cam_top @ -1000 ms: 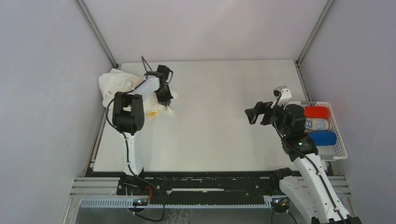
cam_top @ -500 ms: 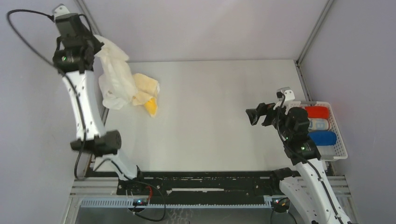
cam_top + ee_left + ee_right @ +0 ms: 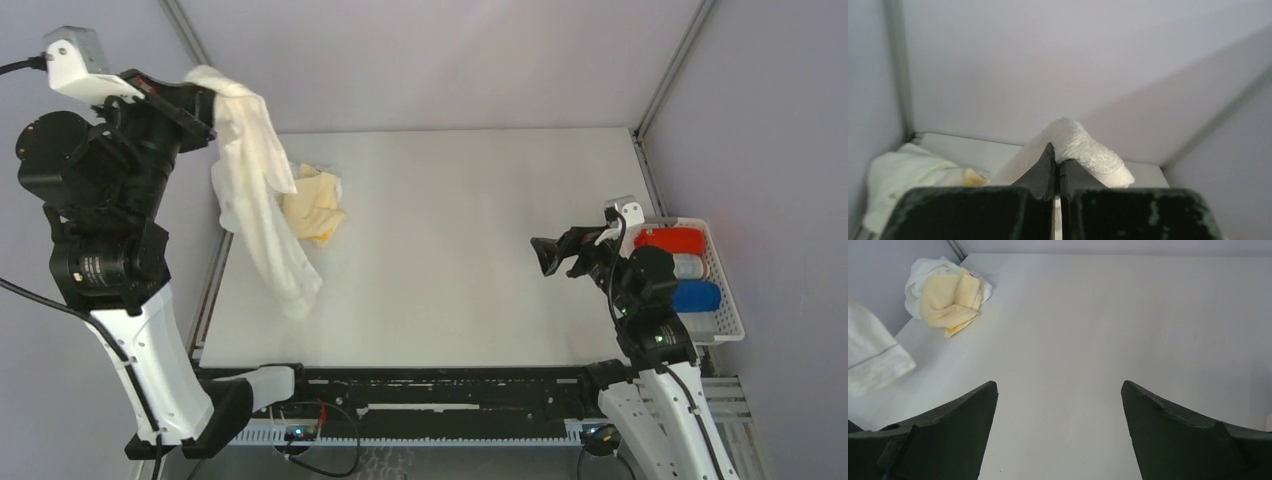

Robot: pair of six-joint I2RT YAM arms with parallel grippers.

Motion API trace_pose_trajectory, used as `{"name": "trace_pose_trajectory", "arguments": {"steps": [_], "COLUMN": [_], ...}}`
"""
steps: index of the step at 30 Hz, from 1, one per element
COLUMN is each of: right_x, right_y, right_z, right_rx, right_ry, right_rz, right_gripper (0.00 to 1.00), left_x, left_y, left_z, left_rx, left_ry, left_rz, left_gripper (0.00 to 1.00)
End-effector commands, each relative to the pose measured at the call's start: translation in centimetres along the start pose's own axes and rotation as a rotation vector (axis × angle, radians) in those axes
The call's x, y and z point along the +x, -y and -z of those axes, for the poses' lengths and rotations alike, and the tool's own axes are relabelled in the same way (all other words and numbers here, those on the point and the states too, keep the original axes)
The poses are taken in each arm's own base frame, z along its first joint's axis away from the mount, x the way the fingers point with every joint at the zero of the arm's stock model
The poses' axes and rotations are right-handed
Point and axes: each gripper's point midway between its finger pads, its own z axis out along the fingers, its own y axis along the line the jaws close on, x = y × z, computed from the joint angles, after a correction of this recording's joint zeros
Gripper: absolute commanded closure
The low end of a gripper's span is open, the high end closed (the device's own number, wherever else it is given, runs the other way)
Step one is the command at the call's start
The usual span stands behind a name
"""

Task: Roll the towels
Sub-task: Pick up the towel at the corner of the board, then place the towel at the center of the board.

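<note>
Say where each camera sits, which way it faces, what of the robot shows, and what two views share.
Top external: above and behind the robot, looking down on the table; shows the left gripper holding up a cream towel, and the right gripper.
Left wrist: carried high, facing the walls; its shut gripper pinches that towel.
Right wrist: low over the table, facing the far-left corner; its open gripper shows.
Shared: top and right wrist both show the yellow towel.

there is a cream towel, yellow towel, red towel, blue towel, white basket.
</note>
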Motion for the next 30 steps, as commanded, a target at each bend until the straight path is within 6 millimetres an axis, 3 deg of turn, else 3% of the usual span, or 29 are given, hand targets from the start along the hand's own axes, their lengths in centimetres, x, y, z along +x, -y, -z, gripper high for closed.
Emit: {"name": "trace_pose_trajectory", "arguments": {"steps": [1, 9, 12, 18, 20, 23, 25, 27, 29, 30], "right_x": [-1.3, -2.2, -2.3, -2.5, -2.4, -2.0, -1.4, -0.9, -0.2, 0.4], "right_y": [-1.3, -2.1, -2.0, -1.5, -1.5, -1.6, -1.6, -1.5, -1.5, -1.4], "right_z": [0.9, 1.7, 1.9, 2.3, 2.2, 1.8, 1.4, 1.1, 0.6, 0.3], "right_rx": [-0.042, -0.069, -0.062, -0.026, -0.029, -0.043, -0.050, -0.050, -0.057, -0.055], "right_ry": [0.039, 0.082, 0.090, 0.086, 0.077, 0.047, 0.021, -0.008, -0.044, -0.070], "right_rz": [-0.009, -0.018, -0.015, 0.016, 0.020, 0.016, 0.015, 0.015, 0.011, 0.001], "right_gripper": [0.07, 0.07, 0.07, 0.07, 0.07, 0.07, 0.07, 0.07, 0.07, 0.08], "left_x": [1.7, 7.1, 9.1, 12.9, 14.9, 19.3, 22.4, 25.9, 29.8, 31.8], "left_y": [7.4, 19.1, 20.9, 22.2, 21.0, 16.2, 10.9, 4.6, -0.8, -2.4], "left_z": [2.0, 6.9, 6.5, 5.0, 3.9, 1.7, 0.3, -0.6, -0.4, 0.2], "left_rx": [0.375, 0.864, 0.887, 0.899, 0.827, 0.578, 0.360, 0.139, -0.037, -0.075], "left_ry": [-0.077, -0.284, -0.330, -0.408, -0.418, -0.445, -0.476, -0.538, -0.623, -0.668], "left_rz": [0.039, 0.138, 0.112, 0.091, 0.062, 0.003, -0.012, 0.019, 0.055, 0.056], "left_gripper": [0.99, 0.95, 0.93, 0.87, 0.82, 0.69, 0.58, 0.56, 0.55, 0.53]}}
